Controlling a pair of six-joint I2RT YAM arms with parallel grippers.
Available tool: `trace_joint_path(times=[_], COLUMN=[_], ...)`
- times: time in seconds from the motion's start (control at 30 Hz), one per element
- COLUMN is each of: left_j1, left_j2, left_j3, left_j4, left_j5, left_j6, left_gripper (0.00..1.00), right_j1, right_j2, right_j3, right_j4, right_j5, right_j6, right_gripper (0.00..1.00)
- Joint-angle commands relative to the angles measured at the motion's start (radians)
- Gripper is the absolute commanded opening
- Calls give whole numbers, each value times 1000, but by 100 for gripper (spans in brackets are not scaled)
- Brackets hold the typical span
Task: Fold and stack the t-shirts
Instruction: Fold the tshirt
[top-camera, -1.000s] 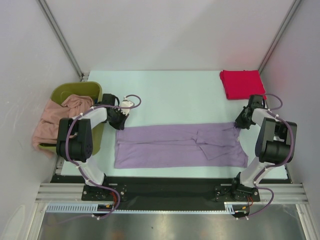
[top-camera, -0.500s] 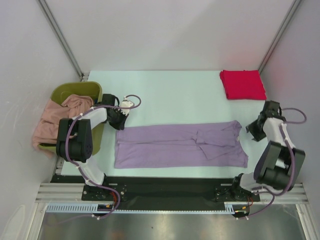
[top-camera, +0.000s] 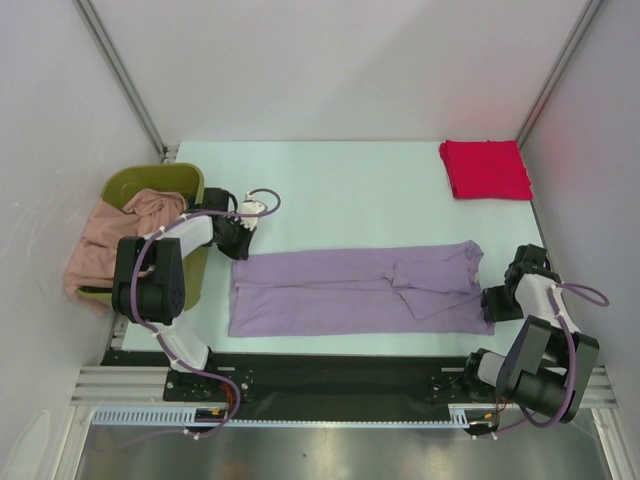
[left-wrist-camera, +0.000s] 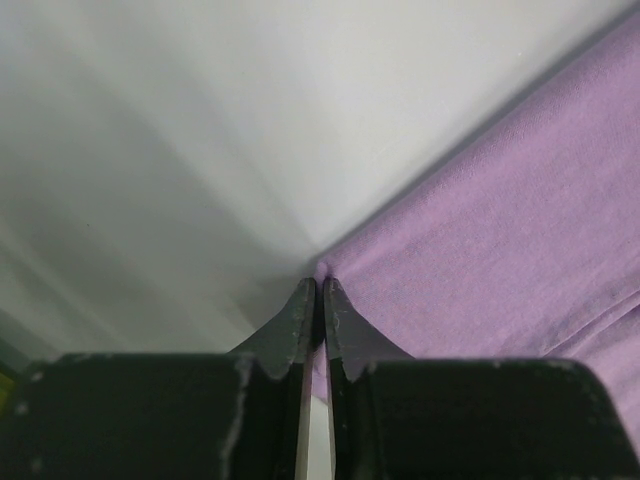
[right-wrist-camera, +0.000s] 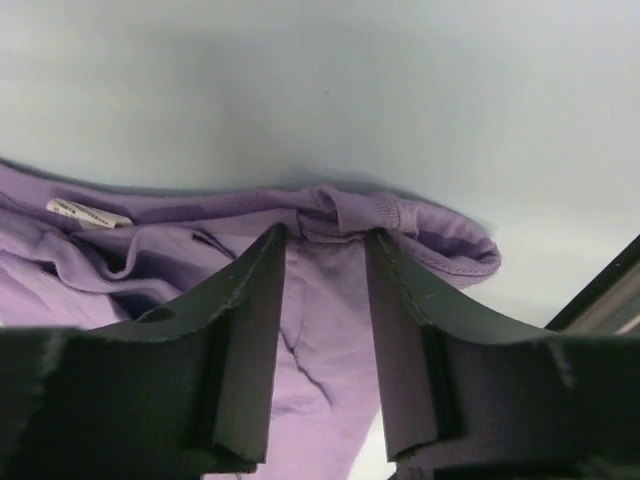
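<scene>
At the far left, an olive-green bin stands against the edge of the counter. A salmon-pink t-shirt is heaped in it and spills over its outer wall.

Just beside the bin, the left gripper sits low at the far left corner of the lavender t-shirt. In the left wrist view its jaws are drawn almost together with only a thin slit between them. The corner of the lavender t-shirt is caught at the tips, so the left gripper is clenched on the cloth.

The lavender t-shirt lies flat on the counter as a long band running left to right across the near middle, with its sleeves folded inward.

A red t-shirt lies folded into a neat square at the far right corner of the counter, well apart from the lavender one.

The right gripper is down at the near right corner of the lavender t-shirt. In the right wrist view the right gripper is released. Its jaws stand apart on either side of a rumpled ridge at the edge of the lavender t-shirt and grasp nothing. A small white label shows on the cloth to the left of the fingers.
</scene>
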Motion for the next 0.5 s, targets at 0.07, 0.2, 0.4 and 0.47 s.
trace_joint_path(times=[0.07, 0.2, 0.4, 0.47], left_j1=[16, 13, 11, 11], left_j2=[20, 0, -35, -40], left_j3=[-6, -31, -71, -84], left_j4=[-61, -97, -238, -286], left_j5=[43, 121, 221, 248], left_j6=[-18, -6, 106, 178], left_gripper=[6, 1, 0, 0], right_j1=[5, 6, 58, 127], right_j2=[55, 101, 205, 245], right_j3=[-36, -65, -24, 18], right_j4=[113, 208, 388, 431], right_j5=[-1, -41, -107, -107], right_j6=[78, 42, -37, -75], right_gripper=[30, 0, 0, 0])
